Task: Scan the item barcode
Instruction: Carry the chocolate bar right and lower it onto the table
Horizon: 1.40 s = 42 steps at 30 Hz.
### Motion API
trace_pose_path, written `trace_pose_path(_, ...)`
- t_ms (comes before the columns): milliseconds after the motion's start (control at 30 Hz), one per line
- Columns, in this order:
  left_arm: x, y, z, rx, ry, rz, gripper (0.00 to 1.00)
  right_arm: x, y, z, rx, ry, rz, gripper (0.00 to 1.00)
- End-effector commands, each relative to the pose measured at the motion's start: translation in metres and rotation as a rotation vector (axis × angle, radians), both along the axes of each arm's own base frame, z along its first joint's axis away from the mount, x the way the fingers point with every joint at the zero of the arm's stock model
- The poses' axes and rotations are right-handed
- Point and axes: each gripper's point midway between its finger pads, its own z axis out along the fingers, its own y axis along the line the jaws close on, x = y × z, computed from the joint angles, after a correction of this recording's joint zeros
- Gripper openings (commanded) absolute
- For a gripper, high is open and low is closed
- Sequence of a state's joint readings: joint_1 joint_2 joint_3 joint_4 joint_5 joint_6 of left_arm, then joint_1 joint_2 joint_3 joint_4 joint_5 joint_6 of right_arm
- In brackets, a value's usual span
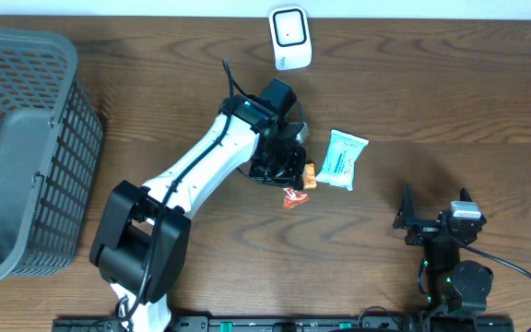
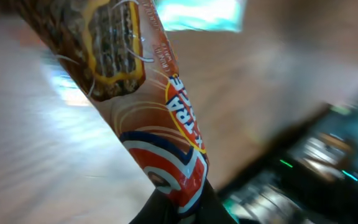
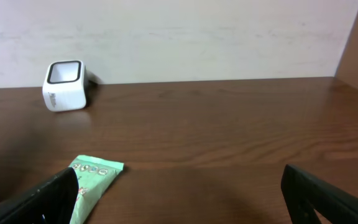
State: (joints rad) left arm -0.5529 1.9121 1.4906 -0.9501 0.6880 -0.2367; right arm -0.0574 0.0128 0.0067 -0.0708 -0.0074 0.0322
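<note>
An orange and red snack bar wrapper (image 2: 143, 93) fills the left wrist view, and my left gripper (image 2: 180, 204) is shut on its lower end. From overhead, that gripper (image 1: 284, 171) hangs over the middle of the table with the wrapper's end (image 1: 295, 195) sticking out below it. The white barcode scanner (image 1: 290, 38) stands at the far edge, well beyond the gripper; it also shows in the right wrist view (image 3: 65, 86). My right gripper (image 1: 436, 214) rests near the front right, open, with nothing between its fingers (image 3: 42, 202).
A mint-green packet (image 1: 341, 159) lies on the table just right of the left gripper, and its corner (image 3: 92, 183) reaches toward my right gripper's left finger. A grey mesh basket (image 1: 26, 148) occupies the left side.
</note>
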Motion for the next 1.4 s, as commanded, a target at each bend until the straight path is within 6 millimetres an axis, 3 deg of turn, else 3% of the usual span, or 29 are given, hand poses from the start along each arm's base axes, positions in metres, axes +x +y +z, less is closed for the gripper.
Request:
trace_pose_path(0,-0.017,-0.024,0.052,-0.375,0.120,-0.081,0.07,0.000,0.002,-0.001,-0.015,0.002,0.008,0.99)
trace_pose_path(67,-0.018,-0.027,0.071,-0.504,0.133,-0.108,0.07,0.000,0.002,-0.001,-0.015,0.002,0.008,0.99)
trace_pose_path(167,-0.014,-0.025,0.072,-0.525,0.128,-0.107,0.08,0.000,0.002,-0.001,-0.015,0.002,0.008,0.99)
trace_pose_path(333,-0.016,-0.028,0.050,-0.517,0.201,-0.097,0.08,0.000,0.002,-0.001,-0.015,0.002,0.008,0.99)
trace_pose_path(567,-0.022,-0.045,0.030,-0.712,0.533,-0.016,0.08,0.000,0.002,-0.001,-0.015,0.002,0.008,0.99)
trace_pose_path(700,-0.023,-0.044,0.012,-0.686,0.583,0.011,0.07,0.000,0.002,-0.001,-0.015,0.002,0.008,0.99)
trace_pose_path(833,-0.023,-0.045,0.011,-0.686,0.583,0.011,0.08,0.000,0.002,-0.001,-0.015,0.002,0.008,0.99)
trace_pose_path(900,-0.023,-0.045,0.011,-0.686,0.583,0.011,0.29,0.000,0.002,-0.001,-0.015,0.002,0.008,0.99)
trace_pose_path(967,-0.023,-0.045,0.011,-0.686,0.583,0.011,0.62,0.000,0.002,-0.001,-0.015,0.002,0.008,0.99)
trace_pose_path(1033,-0.023,-0.044,0.011,-0.684,0.582,0.010,0.84,0.000,0.002,-0.001,-0.015,0.003,0.008,0.99)
trace_pose_path(1133,-0.023,-0.045,0.011,-0.687,0.576,0.007,0.98,0.000,0.002,-0.001,-0.015,0.003,0.008,0.99)
trace_pose_path(1367,-0.019,-0.044,0.011,-0.683,0.561,0.008,0.98,0.000,0.002,-0.001,-0.015,0.003,0.008,0.99)
